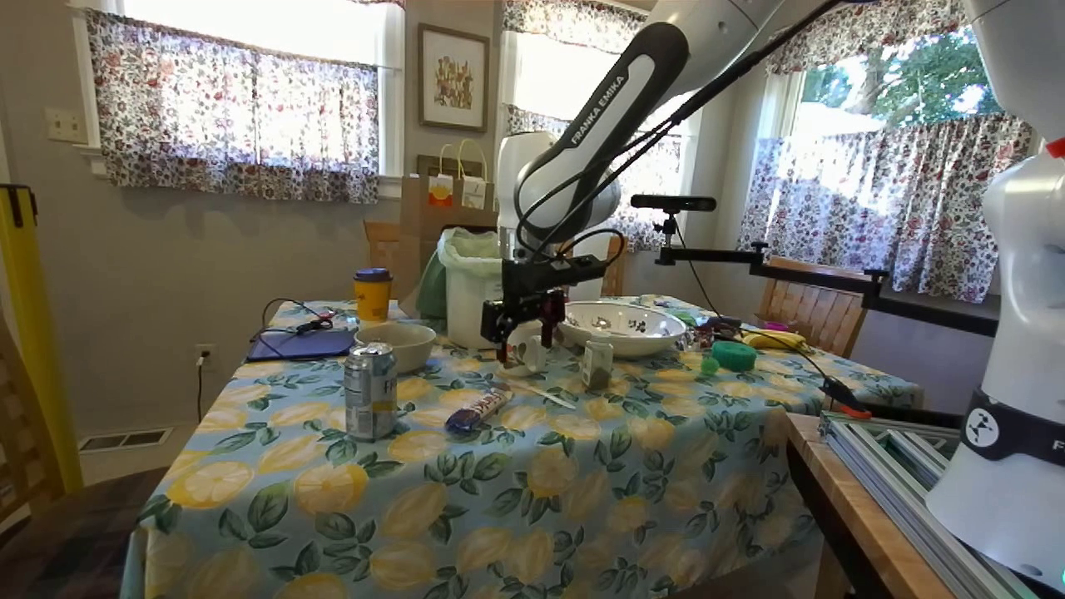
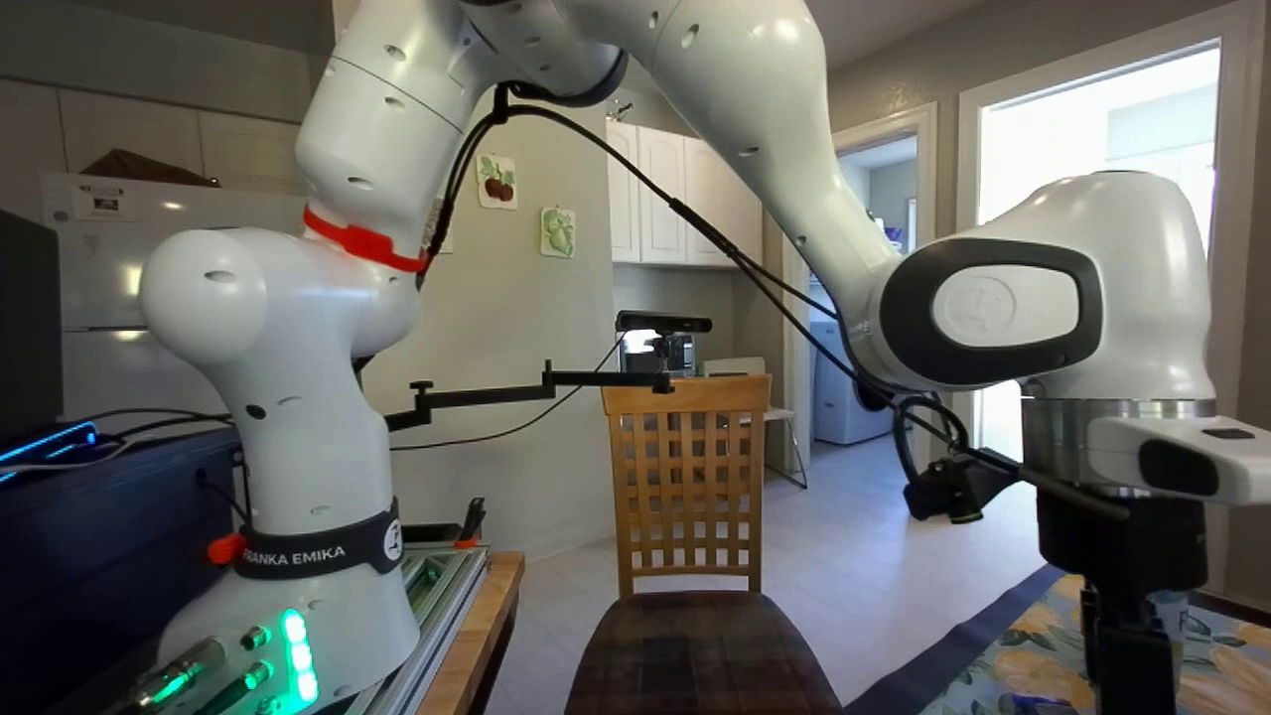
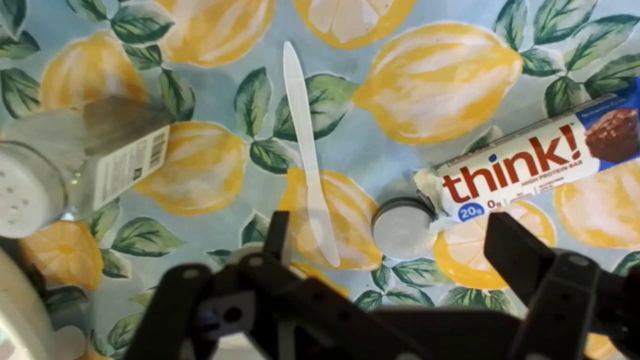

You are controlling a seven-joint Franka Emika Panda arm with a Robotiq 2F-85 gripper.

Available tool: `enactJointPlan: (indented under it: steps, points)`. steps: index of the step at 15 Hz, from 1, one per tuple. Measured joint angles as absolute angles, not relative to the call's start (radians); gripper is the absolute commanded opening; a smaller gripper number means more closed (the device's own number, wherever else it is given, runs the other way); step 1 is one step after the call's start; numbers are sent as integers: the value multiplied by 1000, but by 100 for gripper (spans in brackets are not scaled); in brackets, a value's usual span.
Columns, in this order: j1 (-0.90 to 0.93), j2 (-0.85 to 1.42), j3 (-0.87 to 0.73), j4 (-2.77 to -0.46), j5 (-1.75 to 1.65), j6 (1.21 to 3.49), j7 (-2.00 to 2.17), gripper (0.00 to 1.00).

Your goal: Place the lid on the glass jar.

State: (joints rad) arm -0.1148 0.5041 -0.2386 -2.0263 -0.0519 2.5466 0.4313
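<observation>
A black two-fingered gripper (image 3: 387, 225) is held above a lemon-print tablecloth (image 3: 215, 95), its fingers spread wide; one small, round grey lid (image 3: 404, 232) is seen lying flat between them in the wrist view. Well apart, one short, clear glass jar (image 3: 95, 150) with a perforated white top is set upright. The stretch from lid to jar is crossed by one white plastic knife (image 3: 309, 155); the lid's far side is crowded by one wrapped protein bar (image 3: 530, 160). Two bowls are counted in an exterior view, one wide white flowered bowl (image 1: 645, 347) near the jar and one smaller cream bowl (image 1: 416, 353), plus one silver can (image 1: 371, 391) and one yellow cup (image 1: 373, 298).
</observation>
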Motion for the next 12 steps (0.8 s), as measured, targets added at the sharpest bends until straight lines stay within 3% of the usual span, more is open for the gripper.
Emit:
enactJointPlan:
  steps: [12]
  points:
    - [-148, 673, -240, -1844, 66, 2548, 429, 100]
